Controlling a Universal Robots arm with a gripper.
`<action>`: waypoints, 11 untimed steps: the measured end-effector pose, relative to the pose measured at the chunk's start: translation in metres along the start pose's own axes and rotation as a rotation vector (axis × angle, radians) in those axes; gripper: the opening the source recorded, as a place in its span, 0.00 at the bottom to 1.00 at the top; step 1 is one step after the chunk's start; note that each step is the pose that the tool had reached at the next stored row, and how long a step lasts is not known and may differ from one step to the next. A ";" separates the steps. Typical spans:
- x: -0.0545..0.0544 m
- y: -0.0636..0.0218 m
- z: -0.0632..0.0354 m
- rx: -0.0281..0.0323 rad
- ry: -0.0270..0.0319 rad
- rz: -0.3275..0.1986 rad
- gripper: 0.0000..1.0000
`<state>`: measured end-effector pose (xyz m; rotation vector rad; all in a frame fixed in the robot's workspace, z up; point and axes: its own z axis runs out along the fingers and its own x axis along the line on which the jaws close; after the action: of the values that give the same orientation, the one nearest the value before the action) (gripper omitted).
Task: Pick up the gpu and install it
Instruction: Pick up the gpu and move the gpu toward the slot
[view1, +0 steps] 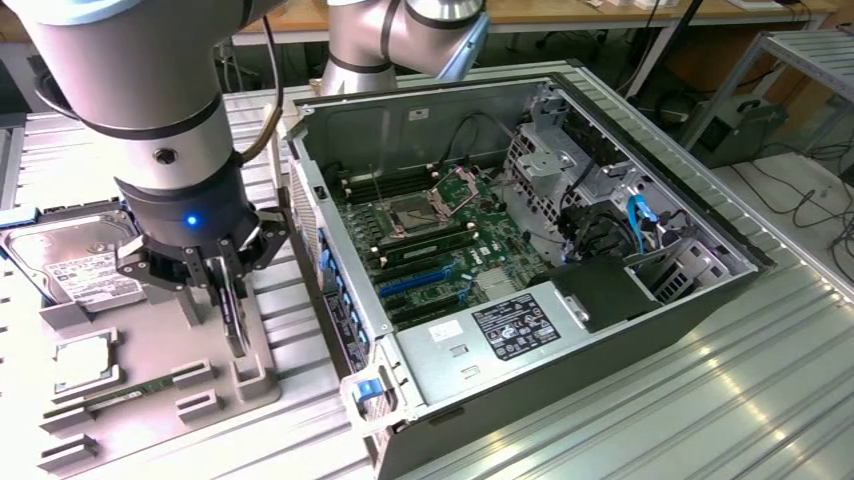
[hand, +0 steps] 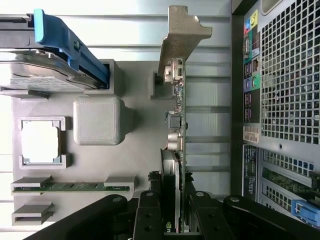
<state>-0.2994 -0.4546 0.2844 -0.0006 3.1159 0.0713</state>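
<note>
Claw (view1: 224, 298) is clamped on the gpu (view1: 238, 322), one finger on each face. The card stands on edge, its long side horizontal. In the wrist view, the pale bracket (hand: 182, 35) is at the far end of the gpu (hand: 179, 125), away from the fingers (hand: 150, 215).

In the exterior view:
- The card's lower edge is at the grey tray (view1: 154, 340). Whether it is seated or lifted cannot be told.
- The hard drive (view1: 74, 255) lies at 9 o'clock from the claw, the processor (view1: 83, 362) at 7 o'clock, and the memory stick (view1: 127, 392) just below it.
- The computer case (view1: 667, 340) lies on the table (view1: 747, 400) at 3 o'clock, its near wall just beside the tray edge.
- The case's upper side is open, exposing the blue slots (view1: 407, 283).
</note>
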 end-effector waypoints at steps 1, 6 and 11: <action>0.000 0.0000 -0.0013 0.0000 0.0001 0.000 0.27; 0.000 0.0004 -0.0096 0.0000 0.0001 0.000 0.27; 0.000 0.0007 -0.0148 0.0001 0.0001 0.000 0.27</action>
<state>-0.2994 -0.4547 0.2992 -0.0006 3.1160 0.0712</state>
